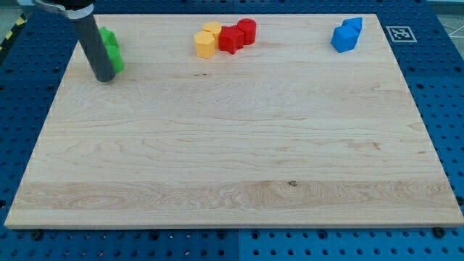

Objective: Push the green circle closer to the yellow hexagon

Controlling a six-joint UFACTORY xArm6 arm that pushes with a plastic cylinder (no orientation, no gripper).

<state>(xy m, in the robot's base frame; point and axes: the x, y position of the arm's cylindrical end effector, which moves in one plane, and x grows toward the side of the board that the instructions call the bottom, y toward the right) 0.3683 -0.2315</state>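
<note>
In the camera view, my tip (pixel 106 78) is resting at the far upper left of the wooden counter (pixel 232 174), with the dark rod rising from it toward the view's top left corner. There is no claw on this arm, only the straight rod, so nothing is spreading, pressing together or pinching.

Directly to the view's right of my tip, and touching or all but touching the rod, two green blocks are sitting one behind the other. The nearer green block (pixel 114 58) is partly hiding behind the rod, and the farther green block (pixel 107 36) is peeking out just above it; their shapes are hard to make out, so I cannot tell which one is the green circle.

Well to the view's right of my tip, along the counter's top edge, the yellow hexagon (pixel 205 44) is standing with a second yellow block (pixel 212 30) just behind it. A red block (pixel 230 39) is touching the yellow ones on their right, and a red cylinder (pixel 246 30) is sitting against that one.

Much farther right of my tip, near the top right corner, two blue blocks (pixel 346 35) are huddling together. A black-and-white marker tag (pixel 399 33) is lying on the blue pegboard beyond that corner.
</note>
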